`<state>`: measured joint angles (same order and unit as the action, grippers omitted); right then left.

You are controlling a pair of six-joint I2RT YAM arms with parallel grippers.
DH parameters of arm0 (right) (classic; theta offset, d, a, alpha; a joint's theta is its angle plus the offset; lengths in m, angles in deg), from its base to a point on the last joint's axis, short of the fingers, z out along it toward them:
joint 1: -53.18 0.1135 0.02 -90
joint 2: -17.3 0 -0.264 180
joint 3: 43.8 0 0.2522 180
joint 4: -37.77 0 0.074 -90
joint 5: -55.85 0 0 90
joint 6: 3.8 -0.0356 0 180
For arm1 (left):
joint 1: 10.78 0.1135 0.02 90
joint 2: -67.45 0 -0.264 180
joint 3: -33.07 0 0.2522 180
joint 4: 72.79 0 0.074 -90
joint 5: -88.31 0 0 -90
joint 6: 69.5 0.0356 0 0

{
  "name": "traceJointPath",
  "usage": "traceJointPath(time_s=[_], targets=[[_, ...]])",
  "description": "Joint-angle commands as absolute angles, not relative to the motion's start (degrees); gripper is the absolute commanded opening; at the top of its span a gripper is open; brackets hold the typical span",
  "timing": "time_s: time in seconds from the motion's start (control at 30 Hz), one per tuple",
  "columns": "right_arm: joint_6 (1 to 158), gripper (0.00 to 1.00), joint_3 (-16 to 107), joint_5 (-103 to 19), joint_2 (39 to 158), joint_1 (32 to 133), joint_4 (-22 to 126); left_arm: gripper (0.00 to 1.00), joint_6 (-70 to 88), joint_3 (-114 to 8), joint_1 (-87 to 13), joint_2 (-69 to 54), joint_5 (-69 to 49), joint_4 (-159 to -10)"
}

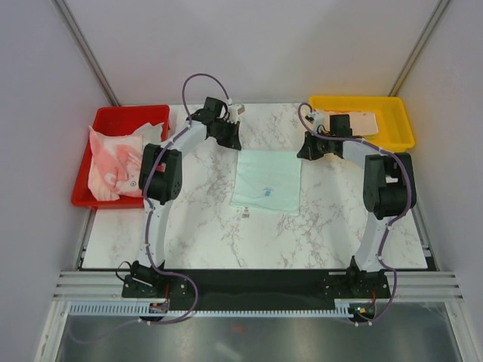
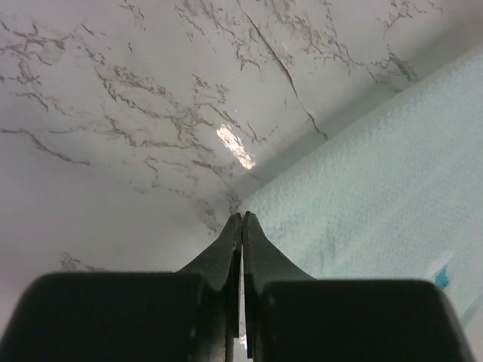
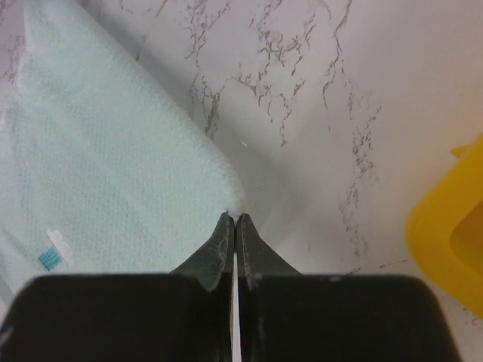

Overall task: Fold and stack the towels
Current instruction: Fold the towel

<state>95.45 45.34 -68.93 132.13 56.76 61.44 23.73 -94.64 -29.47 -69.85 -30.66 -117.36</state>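
Note:
A mint green towel [image 1: 266, 181] lies spread on the marble table, with a small tag near its front edge. My left gripper [image 1: 231, 140] is at its far left corner. In the left wrist view the jaws [image 2: 241, 219] are shut, with the towel [image 2: 377, 188] corner meeting the tips. My right gripper [image 1: 306, 151] is at the far right corner. In the right wrist view it [image 3: 234, 219] is shut, pinching a bit of the towel [image 3: 98, 166] corner. Pink and white towels [image 1: 113, 160] lie crumpled in the red tray. A peach towel [image 1: 362, 121] lies in the yellow tray.
The red tray [image 1: 128, 115] stands at the table's left edge and the yellow tray [image 1: 400, 128] at the far right; its rim shows in the right wrist view [image 3: 445, 234]. Marble table [image 1: 204, 226] stretches in front of the towel.

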Motion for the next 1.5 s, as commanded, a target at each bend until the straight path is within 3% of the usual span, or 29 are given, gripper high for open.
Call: traceJointPath(time_s=[0.0,0.57,0.87,1.17,1.47], targets=[[95.87,0.00,43.88,-69.48,128.13,56.70,56.28,0.02,21.82,-90.84,-29.15,-61.24,-29.11,-112.67],[91.12,0.00,35.89,-68.60,115.32,58.19,53.64,0.02,16.82,-78.17,-30.29,-48.31,-29.72,-108.44],[86.20,0.00,25.26,-62.63,103.97,60.65,53.82,0.02,13.39,-64.39,-32.84,-37.33,-28.06,-105.80],[80.40,0.00,19.36,-59.64,99.83,62.76,56.98,0.02,9.08,-49.09,-34.07,-30.82,-25.95,-100.35],[76.53,0.00,12.94,-55.95,95.35,66.89,57.95,0.02,6.62,-41.96,-36.26,-26.60,-23.58,-98.15]])
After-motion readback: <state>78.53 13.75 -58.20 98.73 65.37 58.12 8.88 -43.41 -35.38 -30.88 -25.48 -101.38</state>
